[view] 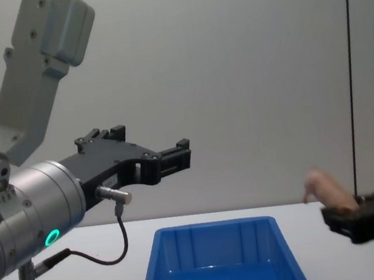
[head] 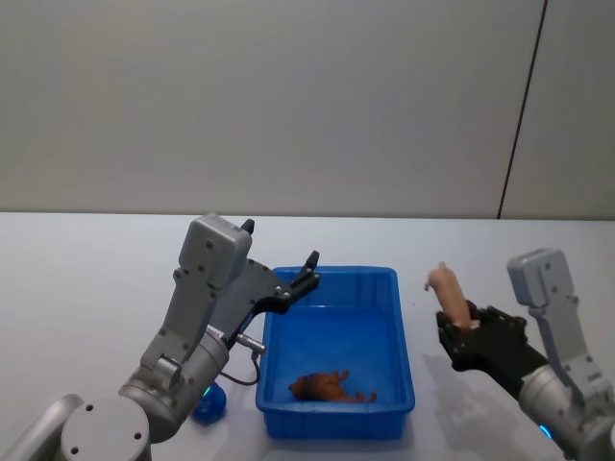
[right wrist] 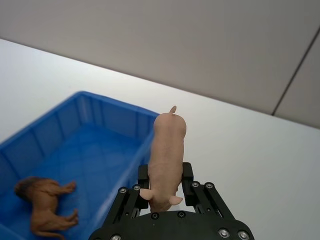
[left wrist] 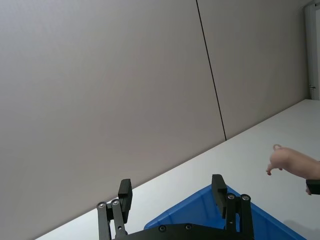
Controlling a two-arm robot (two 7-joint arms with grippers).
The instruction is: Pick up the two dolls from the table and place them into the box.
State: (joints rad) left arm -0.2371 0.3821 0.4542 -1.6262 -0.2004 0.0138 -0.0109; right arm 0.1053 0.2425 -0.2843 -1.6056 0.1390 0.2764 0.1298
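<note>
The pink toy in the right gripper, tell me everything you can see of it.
The pink toy is a small, smooth, plastic-looking animal figure, pale flesh-pink, with stubby legs and a small nub at its far end. The right gripper is shut on its near end, its body sticking out beyond it. It hangs above the white table, right of the blue bin, touching nothing else.
</note>
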